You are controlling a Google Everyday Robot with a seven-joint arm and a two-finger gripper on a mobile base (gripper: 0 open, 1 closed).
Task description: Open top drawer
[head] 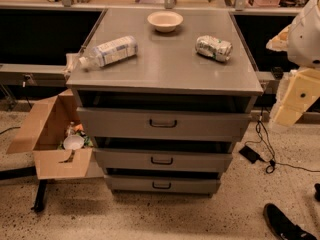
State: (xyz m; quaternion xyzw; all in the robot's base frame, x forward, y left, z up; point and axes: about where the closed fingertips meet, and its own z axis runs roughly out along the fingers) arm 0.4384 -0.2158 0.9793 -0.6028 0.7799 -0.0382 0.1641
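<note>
Top drawer: the top drawer point(120, 124) sits at the centre of the frame, just under the grey surface point(165, 71), with the tallest front of the three.
Handle: the small dark loop handle point(163, 123) lies at the middle of that front, with nothing on it.
Gap above the front: a dark band runs between the surface's front edge and the top of the panel. A like band shows above the middle drawer point(125, 160) and the bottom drawer point(130, 185), so it reads as a built-in recess, though a slight opening cannot be ruled out.
Hand: the hand point(295, 101) appears as a pale blocky part at the right edge of the frame, below a white rounded shell point(306, 34). It is well apart from the handle and level with the cabinet's right corner.
Hand state: it is spread fully open; it holds nothing that can be seen.
Done so far: seemingly nothing, since the drawer looks shut or nearly so and there is no contact.
Left to do: reach toward the centre of the frame, take the handle, and pull the front toward the lower edge of the frame.
On the surface: a bowl point(165, 20), a bottle point(111, 51) lying on its side, and a crushed can point(214, 48), all back from the front edge.
Lower left: an open cardboard box point(47, 149) stands just beside the cabinet, out of the drawer's likely path.
</note>
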